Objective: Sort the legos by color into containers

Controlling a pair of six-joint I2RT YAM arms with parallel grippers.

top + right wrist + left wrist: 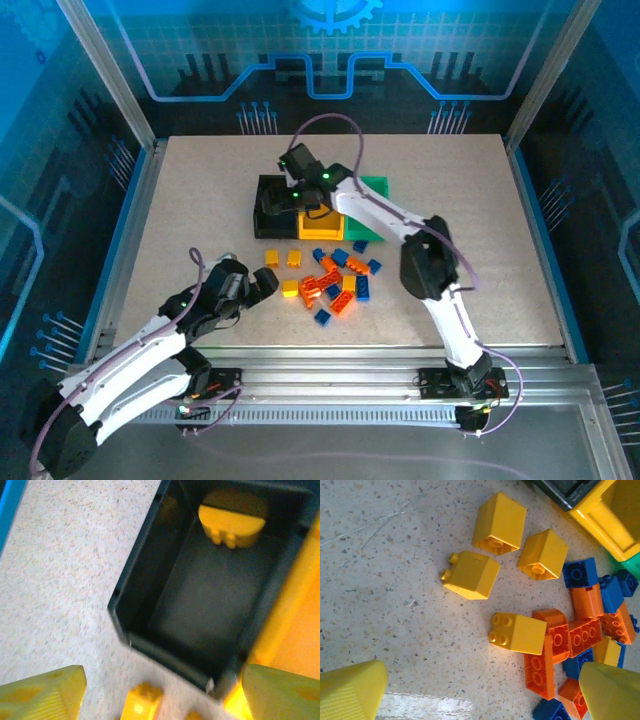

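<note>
I have the two arm bases closest to me, along the near edge of the table [520, 300]. The left gripper [265, 288] hangs low over the near-left part of the surface. Its jaws are spread wide with nothing between them. On its wrist camera the yellow fingertips [350, 692] sit at the bottom corners, with bare table between them.

Just beyond it lie the legos [330, 282], a loose heap around the middle of the surface in mixed yellow, orange and blue. On the heap's left fringe I count four yellow bricks [517, 632], lying apart from one another, some tipped on their sides. The orange bricks [555, 640] and blue bricks [580, 572] crowd together to their right, touching and partly overlapping.

Farther out, past the middle toward the far edge, the three containers stand side by side in a row. The black bin [262, 215] is on the left, the yellow bin [320, 228] in the middle and the green bin [378, 188] on the right.

The right gripper [162, 695] is stretched out above the black bin, jaws parted and holding nothing. Its camera looks down into that bin, and the picture is blurred. I can make out one yellow piece [232, 522] lying at the end of the bin away from the fingers. Two yellow bricks lie on the table just outside the bin's near wall.
</note>
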